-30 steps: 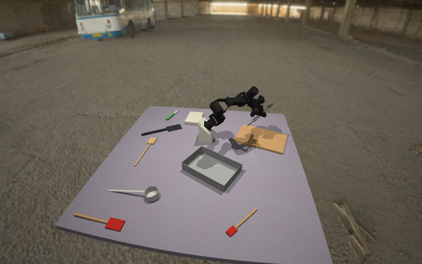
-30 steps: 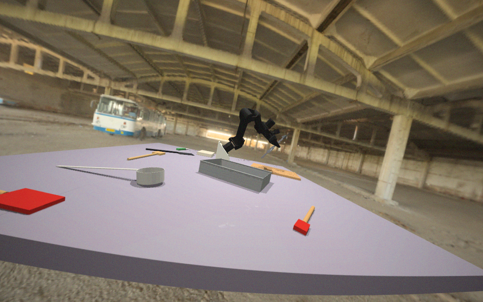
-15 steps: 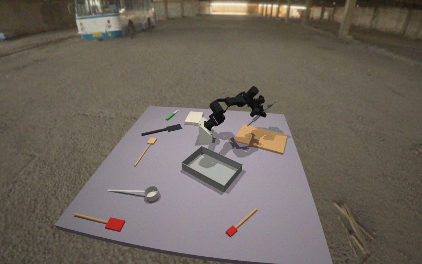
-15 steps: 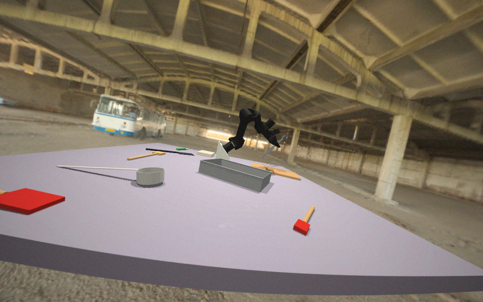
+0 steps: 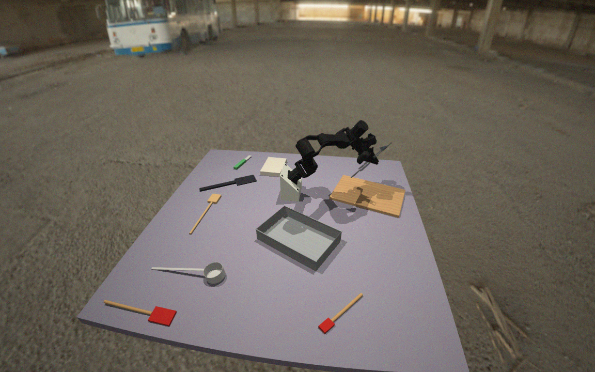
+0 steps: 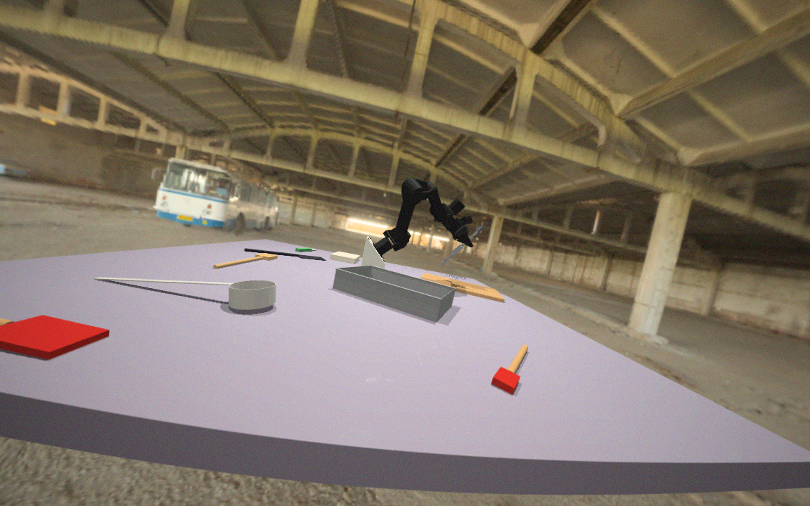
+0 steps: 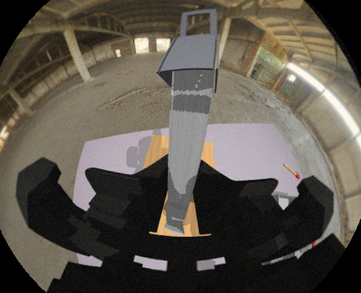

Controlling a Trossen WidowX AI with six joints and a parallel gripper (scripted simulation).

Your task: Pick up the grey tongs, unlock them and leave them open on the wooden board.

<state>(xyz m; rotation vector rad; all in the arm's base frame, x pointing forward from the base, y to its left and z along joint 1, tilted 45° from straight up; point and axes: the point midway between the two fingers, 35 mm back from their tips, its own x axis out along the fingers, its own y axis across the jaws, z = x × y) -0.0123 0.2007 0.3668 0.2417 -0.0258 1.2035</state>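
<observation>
The grey tongs (image 5: 384, 148) (image 6: 456, 253) (image 7: 189, 134) are in the air above the wooden board (image 5: 385, 207) (image 6: 484, 292) (image 7: 207, 155). They are held at a slant, the hinge end with its loop up and outward, the tips pointing down and back towards the arm's base side. My gripper (image 5: 372, 159) (image 6: 470, 243) (image 7: 181, 155) is shut on them, its black fingers on both sides of the arms. The arms look close together in the wrist view; I cannot tell whether the lock is released. The roasting tin (image 5: 285, 252) (image 6: 389, 299) holds nothing.
A cream block (image 5: 273, 166) (image 6: 344, 256) is beside the arm's base. A black spatula (image 5: 245, 180), a green-handled tool (image 5: 240, 164), a wooden spatula (image 5: 214, 198), a measuring cup (image 5: 214, 274) (image 6: 252, 296) and two red-headed tools (image 5: 162, 315) (image 5: 326, 325) lie on the table.
</observation>
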